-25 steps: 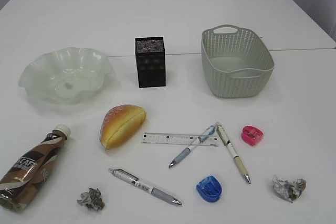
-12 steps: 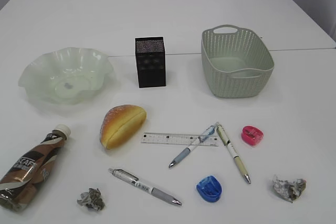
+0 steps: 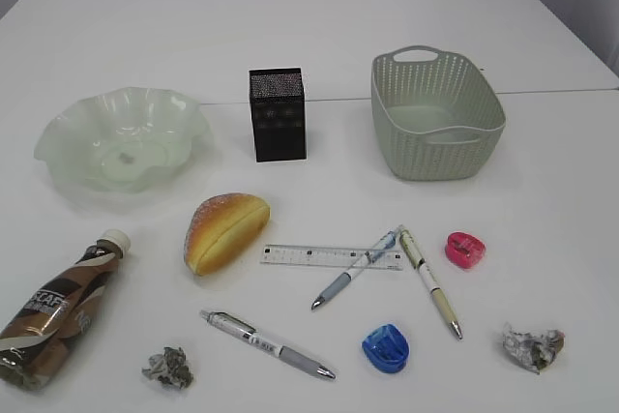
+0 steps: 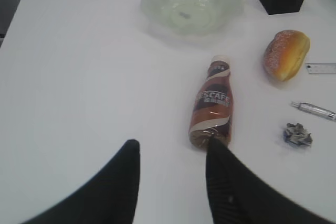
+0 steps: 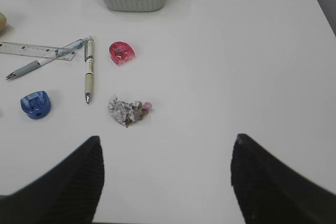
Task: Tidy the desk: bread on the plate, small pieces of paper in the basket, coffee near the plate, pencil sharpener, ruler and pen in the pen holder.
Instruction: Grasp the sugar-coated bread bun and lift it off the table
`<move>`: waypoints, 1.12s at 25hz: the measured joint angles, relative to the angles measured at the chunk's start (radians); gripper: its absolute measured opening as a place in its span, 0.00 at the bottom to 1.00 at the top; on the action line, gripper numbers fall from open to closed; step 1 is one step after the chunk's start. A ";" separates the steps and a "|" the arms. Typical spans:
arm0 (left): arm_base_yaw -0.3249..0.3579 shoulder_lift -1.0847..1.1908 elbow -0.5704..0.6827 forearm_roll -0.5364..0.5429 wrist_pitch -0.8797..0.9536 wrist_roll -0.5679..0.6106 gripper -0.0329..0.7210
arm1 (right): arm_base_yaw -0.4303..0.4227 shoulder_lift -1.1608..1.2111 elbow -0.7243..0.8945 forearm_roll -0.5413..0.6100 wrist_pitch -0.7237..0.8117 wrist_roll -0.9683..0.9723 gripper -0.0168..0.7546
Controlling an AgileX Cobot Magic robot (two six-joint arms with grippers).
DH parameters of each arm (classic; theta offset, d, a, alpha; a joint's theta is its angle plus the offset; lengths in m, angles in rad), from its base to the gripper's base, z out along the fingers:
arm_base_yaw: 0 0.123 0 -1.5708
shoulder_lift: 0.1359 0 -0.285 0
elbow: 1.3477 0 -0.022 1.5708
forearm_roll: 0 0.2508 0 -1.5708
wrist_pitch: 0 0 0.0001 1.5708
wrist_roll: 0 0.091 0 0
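Desk-tidying task, start state. The bread roll (image 3: pixel 225 231) lies on the bare table in front of the ruffled glass plate (image 3: pixel 68 132), not on it. The Nescafé coffee bottle (image 4: pixel 212 106) lies on its side, cap toward the plate, near the table's front left corner. Two crumpled paper scraps are loose: one (image 3: pixel 168 367) just right of the bottle's base, one (image 5: pixel 127 110) at front right, well apart from the green wicker basket (image 3: pixel 481 123) at the rear. The clear ruler (image 3: pixel 331 256) lies flat; a blue-barrelled pen (image 3: pixel 356 268) crosses its right end, a cream pen (image 3: pixel 430 282) angles away beside it, and a grey pen (image 3: pixel 266 343) lies apart toward the front. A pink pencil sharpener (image 5: pixel 121 52) and a blue pencil sharpener (image 5: pixel 35 104) flank the cream pen. The black pen holder (image 3: pixel 278 114) stands upright between plate and basket.

The left gripper (image 4: pixel 170 153) hangs above the table with its jaws spread, one fingertip over the bottle's base; the right gripper (image 5: pixel 165 150) is likewise spread wide and holds nothing, the paper scrap just ahead of it. Neither arm shows in the exterior view. Judged from this layout, nothing is sorted yet, and each arm faces the items nearest its own side.
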 joint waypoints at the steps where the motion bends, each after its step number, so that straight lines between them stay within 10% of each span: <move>1: 0.000 0.000 0.000 0.014 0.000 0.000 0.48 | 0.000 0.000 0.000 0.000 0.000 0.000 0.74; 14: 0.000 0.007 -0.014 0.045 -0.035 0.000 0.62 | 0.000 0.000 -0.015 0.029 -0.104 0.123 0.74; 28: 0.000 0.515 -0.091 -0.139 -0.740 0.000 0.62 | 0.009 0.539 -0.015 0.083 -0.537 0.173 0.74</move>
